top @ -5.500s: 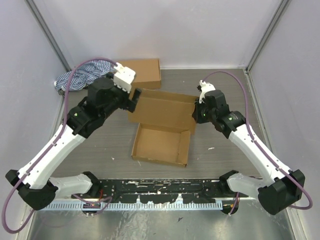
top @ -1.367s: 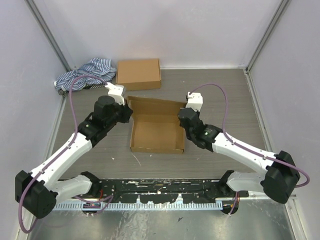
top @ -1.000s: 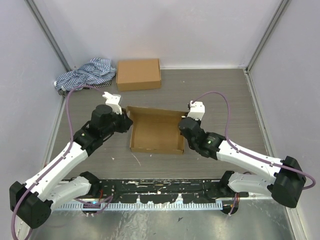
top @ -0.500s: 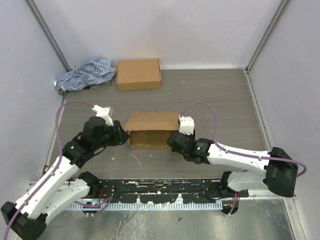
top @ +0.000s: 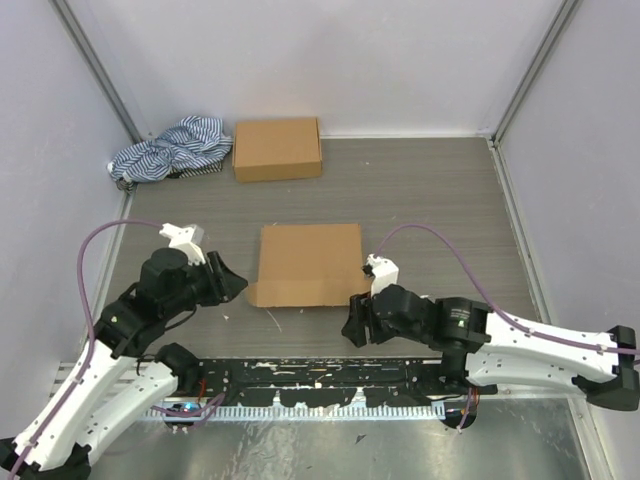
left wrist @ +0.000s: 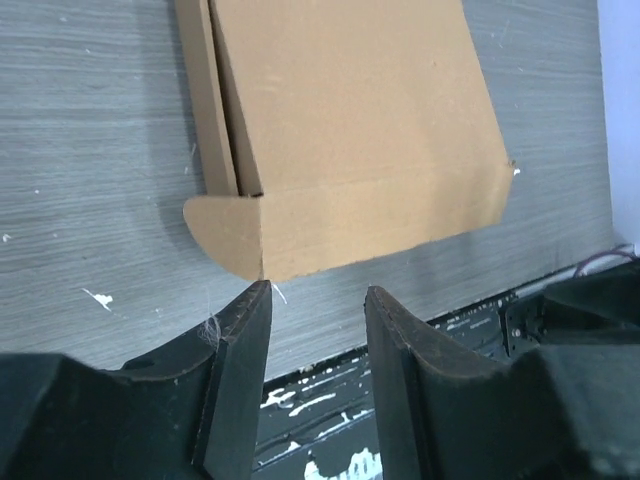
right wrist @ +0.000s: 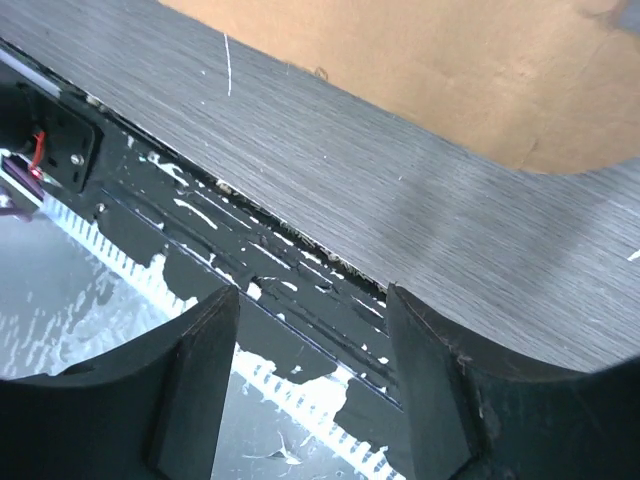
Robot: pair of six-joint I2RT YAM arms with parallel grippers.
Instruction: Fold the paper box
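The brown paper box (top: 306,262) lies closed and flat in the middle of the table, its lid down. A rounded flap (left wrist: 222,228) sticks out at its near left corner. In the left wrist view the paper box (left wrist: 350,140) lies just beyond the fingertips. My left gripper (top: 230,283) (left wrist: 315,292) is open and empty, just left of that corner and apart from it. My right gripper (top: 354,325) (right wrist: 310,292) is open and empty, near the box's front right corner, over the table's near edge. The box's edge (right wrist: 450,70) shows at the top of the right wrist view.
A second closed brown box (top: 277,148) lies at the back of the table. A striped blue and white cloth (top: 165,148) is bunched to its left by the wall. A black rail (top: 320,380) runs along the near edge. Grey walls close three sides.
The lid has come down flat on the box. The right gripper has let go and opened, and both grippers have drawn back toward the near edge.
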